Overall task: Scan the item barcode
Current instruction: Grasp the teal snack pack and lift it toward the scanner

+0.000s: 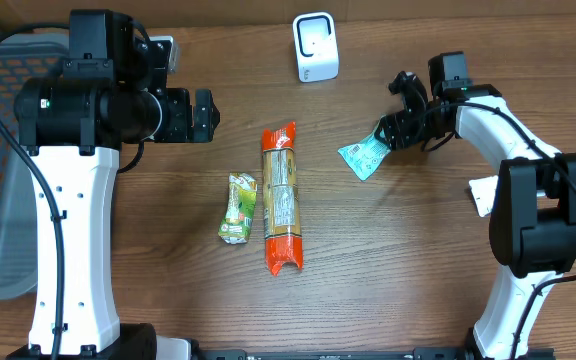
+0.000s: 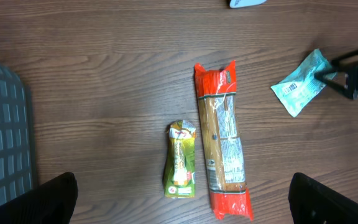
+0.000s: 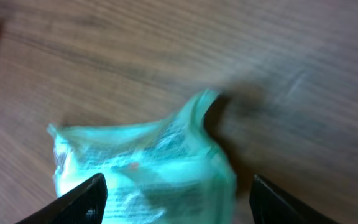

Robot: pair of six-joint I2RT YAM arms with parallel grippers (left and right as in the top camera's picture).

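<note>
Our right gripper (image 1: 389, 134) stands open at the teal packet (image 1: 364, 156), one finger on either side of its end and not clamped on it. The packet lies on the table (image 1: 398, 260), right of the pasta (image 1: 280, 198) and apart from the scanner (image 1: 315, 47). Our left gripper (image 1: 206, 117) hangs wide open, holding nothing.

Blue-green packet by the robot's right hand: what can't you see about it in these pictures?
- Print on the blue-green packet: blurred in the right wrist view and too small overhead, so no barcode can be read.
- Its lower part: cut off by the bottom edge of the right wrist picture.
- Its corner overhead: hidden under the right gripper, so touch is unclear.
</note>
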